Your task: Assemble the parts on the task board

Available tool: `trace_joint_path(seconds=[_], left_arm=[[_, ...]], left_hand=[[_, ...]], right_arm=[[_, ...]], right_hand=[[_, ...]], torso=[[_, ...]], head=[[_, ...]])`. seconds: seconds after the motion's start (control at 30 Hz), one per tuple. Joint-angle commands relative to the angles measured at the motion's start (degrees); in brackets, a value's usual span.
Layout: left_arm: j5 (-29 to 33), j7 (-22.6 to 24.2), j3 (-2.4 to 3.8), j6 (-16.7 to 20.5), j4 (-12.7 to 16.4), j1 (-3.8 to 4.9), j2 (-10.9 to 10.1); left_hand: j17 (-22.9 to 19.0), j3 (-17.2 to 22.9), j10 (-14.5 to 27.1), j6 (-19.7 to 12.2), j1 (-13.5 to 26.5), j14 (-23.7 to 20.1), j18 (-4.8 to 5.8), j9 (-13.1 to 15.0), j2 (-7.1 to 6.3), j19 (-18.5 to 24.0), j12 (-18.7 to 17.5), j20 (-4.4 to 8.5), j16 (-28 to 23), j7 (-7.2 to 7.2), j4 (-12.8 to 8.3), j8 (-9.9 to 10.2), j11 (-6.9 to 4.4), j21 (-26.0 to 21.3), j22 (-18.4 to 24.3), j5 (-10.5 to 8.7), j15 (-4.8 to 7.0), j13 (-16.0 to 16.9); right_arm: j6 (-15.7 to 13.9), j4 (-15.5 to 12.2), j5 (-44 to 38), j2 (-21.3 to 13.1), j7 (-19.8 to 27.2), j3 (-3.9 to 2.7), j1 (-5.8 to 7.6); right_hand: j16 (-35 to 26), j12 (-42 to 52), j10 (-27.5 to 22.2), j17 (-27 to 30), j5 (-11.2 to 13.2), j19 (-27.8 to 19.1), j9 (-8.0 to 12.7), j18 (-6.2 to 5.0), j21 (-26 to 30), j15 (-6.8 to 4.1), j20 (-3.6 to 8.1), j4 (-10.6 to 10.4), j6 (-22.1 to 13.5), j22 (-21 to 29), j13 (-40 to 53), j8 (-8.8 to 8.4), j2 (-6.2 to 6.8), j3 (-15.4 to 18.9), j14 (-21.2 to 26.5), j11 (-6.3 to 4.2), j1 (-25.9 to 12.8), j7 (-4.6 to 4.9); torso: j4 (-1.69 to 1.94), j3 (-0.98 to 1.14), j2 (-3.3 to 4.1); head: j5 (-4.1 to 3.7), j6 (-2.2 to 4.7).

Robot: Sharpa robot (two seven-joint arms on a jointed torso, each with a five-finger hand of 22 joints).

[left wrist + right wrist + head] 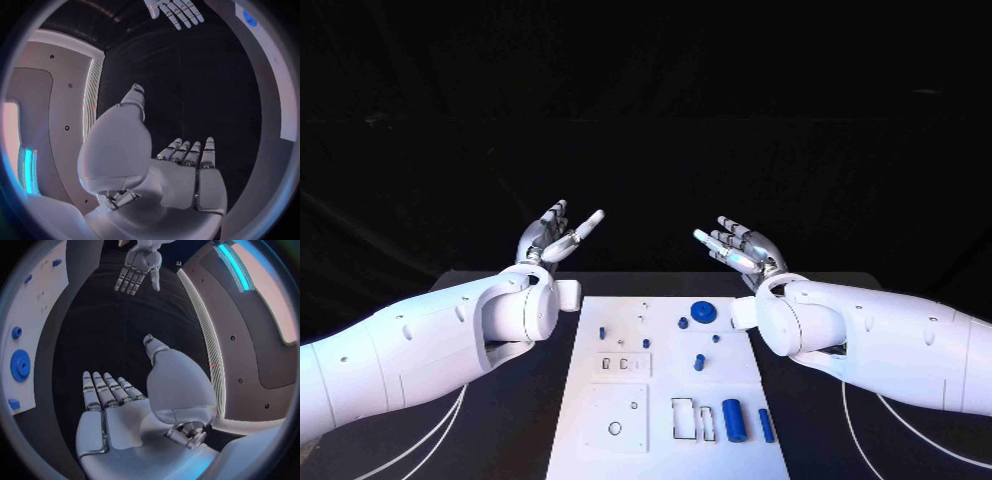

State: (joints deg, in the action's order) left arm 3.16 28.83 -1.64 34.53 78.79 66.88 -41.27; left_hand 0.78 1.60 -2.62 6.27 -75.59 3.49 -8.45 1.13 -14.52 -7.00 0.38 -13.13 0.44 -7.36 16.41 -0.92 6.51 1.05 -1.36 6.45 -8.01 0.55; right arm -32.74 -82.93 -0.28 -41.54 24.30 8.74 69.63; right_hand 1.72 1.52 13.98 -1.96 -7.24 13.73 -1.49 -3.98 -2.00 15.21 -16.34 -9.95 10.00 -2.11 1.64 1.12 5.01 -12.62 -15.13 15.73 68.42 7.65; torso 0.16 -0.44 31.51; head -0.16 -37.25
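Observation:
The white task board [668, 440] lies in the middle of the table. On it are a blue gear [704, 312], a few small blue pegs [700, 362], and a blue cylinder [733, 420] beside a blue bar [766, 425] near the front. My left hand [557, 236] is raised above the table's far edge, left of the board, fingers spread, holding nothing. My right hand [738, 250] is raised on the other side, palm inward, also holding nothing. The left wrist view shows my left hand [181, 180] flat and open, and the right wrist view shows my right hand [119, 410] likewise, with the gear [20, 365] at the side.
The black table [516, 430] extends on both sides of the board, with pale cable lines [430, 440] curving across it. Rectangular recesses [687, 418] and a square plate with a slot [616, 418] are on the board's front half.

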Motion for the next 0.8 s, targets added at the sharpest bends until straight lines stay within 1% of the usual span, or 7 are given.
trace_joint_path(seconds=[0.03, 0.2, 0.37, 0.43, 0.5, 0.63, 0.8], left_arm=[[1.41, 0.99, -0.02, -4.97, -0.24, 0.18, 0.23], [1.57, 1.19, -0.05, -6.06, 0.77, 0.14, -1.33], [1.57, 1.66, -0.06, -7.05, 1.07, 0.17, -2.21], [1.49, 1.66, -0.07, -7.49, 1.13, 0.17, -2.53], [1.14, 1.52, -0.07, -7.94, 1.15, 0.18, -2.77], [0.05, 1.07, -0.08, -8.81, 1.43, 0.19, -3.26], [-1.21, 0.31, -0.08, -9.71, 2.74, 0.32, -4.71]], left_hand=[[0.09, 0.13, -0.26, 0.61, -2.96, 0.15, -0.9, 0.14, -0.48, -0.33, 0.25, -0.94, 0.34, -2.3, 0.93, -0.26, 0.71, 0.45, -0.15, 0.47, -0.78, 0.1], [0.25, 0.81, -0.75, 1.06, -3.39, 0.67, -0.77, 0.27, 0.36, -0.29, 0.37, -1.21, 0.51, -2.79, 0.91, -0.42, 1.21, 0.52, -0.18, 0.25, -1.22, 0.2], [2.0, 5.35, -6.92, 7.52, -5.39, 7.96, -0.88, 1.69, 5.19, -4.81, 1.9, -2.56, 2.92, -5.31, 0.72, -2.5, 4.01, 2.52, -1.36, -1.42, -2.58, 1.17], [4.96, 8.82, -19.79, 18.76, -8.06, 21.53, -0.33, 4.19, 8.68, -17.69, 5.48, -3.56, 8.09, -7.26, 0.26, -6.69, 6.48, 8.32, -4.41, -2.31, -4.28, 2.83], [6.83, 10.23, -30.56, 25.64, -9.6, 31.8, -0.03, 5.78, 9.28, -28.94, 7.54, -3.54, 11.59, -7.83, -0.07, -9.36, 7.6, 13.51, -6.63, -2.54, -4.56, 3.33], [8.73, 12.18, -45.63, 37.67, -11.81, 43.41, -2.12, 8.43, 9.04, -37.74, 9.84, -2.94, 15.45, -6.98, -0.78, -14.02, 5.61, 17.52, -7.47, -2.64, -2.13, 3.47], [9.92, 14.04, -49.65, 39.75, -12.47, 48.7, -2.14, 8.54, 8.35, -42.95, 8.48, -1.22, 16.67, -6.2, -0.86, -14.26, 4.53, 19.74, -7.7, -2.68, -0.58, 3.12]], right_arm=[[8.5, 0.79, -1.83, 0.38, -3.19, 0.66, 0.82], [6.19, 2.37, -11.27, -0.53, -1.13, 0.95, 1.29], [3.94, 2.97, -18.42, -0.99, -1.09, 0.94, 1.64], [3.45, 3.28, -21.79, -1.11, -1.37, 0.93, 1.9], [3.22, 3.67, -26.25, -1.3, -2.11, 0.92, 2.18], [3.75, 4.06, -33.68, -1.75, -4.13, 0.9, 2.56], [5.16, 4.63, -41.45, -2.1, -7.35, 0.87, 3.15]], right_hand=[[1.1, 0.68, 4.36, -0.74, -0.35, 4.29, -0.56, -1.34, -1.78, 0.03, -0.4, 0.36, 3.09, -0.81, 0.46, 0.96, 0.14, -1.55, -5.0, 0.34, 5.16, 9.71], [3.08, 2.01, 13.55, -1.98, -0.29, 7.59, -1.97, -2.26, -3.17, -1.0, -0.32, 2.9, 11.01, -1.38, 1.18, 3.07, 0.49, -2.8, -13.89, -0.39, 8.62, 9.57], [5.7, 3.81, 28.98, -3.53, -0.23, 11.79, -4.0, -3.74, -4.93, -2.48, -0.34, 6.03, 22.26, -1.94, 1.93, 6.26, 0.61, -4.8, -26.22, -1.56, 10.57, 9.07], [7.37, 4.61, 36.59, -4.36, -0.26, 19.67, -5.37, -5.07, -7.79, -3.79, -0.32, 8.16, 30.35, -3.06, 2.11, 8.52, 0.95, -6.49, -33.28, -2.63, 11.62, 8.31], [8.12, 4.63, 40.18, -4.64, -0.26, 26.26, -6.37, -6.15, -10.11, -4.88, -0.21, 9.45, 37.02, -3.81, 2.07, 10.23, 1.57, -8.05, -36.45, -3.7, 11.74, 7.33], [8.41, 3.62, 43.61, -4.69, -0.27, 28.5, -6.44, -6.57, -10.63, -5.72, 0.11, 10.7, 39.89, -3.48, 1.97, 10.44, 2.79, -10.83, -39.59, -4.63, 11.04, 6.55], [9.02, 2.79, 47.07, -4.87, -0.2, 31.15, -6.59, -6.64, -11.52, -6.73, 0.87, 10.97, 42.85, -3.37, 2.05, 10.83, 4.36, -13.49, -42.81, -5.56, 9.46, 5.65]], torso=[[0.01, -0.03, 0.01], [0.27, -0.24, 0.27], [0.47, -0.12, 0.71], [0.51, -0.06, 0.94], [0.48, -0.03, 1.11], [0.6, 0.0, 1.39], [0.6, -0.06, 2.12]], head=[[0.0, -0.01], [0.02, -0.91], [-0.17, -0.97], [-0.25, -1.11], [-0.3, -1.11], [-0.52, -1.15], [-0.87, -1.08]])
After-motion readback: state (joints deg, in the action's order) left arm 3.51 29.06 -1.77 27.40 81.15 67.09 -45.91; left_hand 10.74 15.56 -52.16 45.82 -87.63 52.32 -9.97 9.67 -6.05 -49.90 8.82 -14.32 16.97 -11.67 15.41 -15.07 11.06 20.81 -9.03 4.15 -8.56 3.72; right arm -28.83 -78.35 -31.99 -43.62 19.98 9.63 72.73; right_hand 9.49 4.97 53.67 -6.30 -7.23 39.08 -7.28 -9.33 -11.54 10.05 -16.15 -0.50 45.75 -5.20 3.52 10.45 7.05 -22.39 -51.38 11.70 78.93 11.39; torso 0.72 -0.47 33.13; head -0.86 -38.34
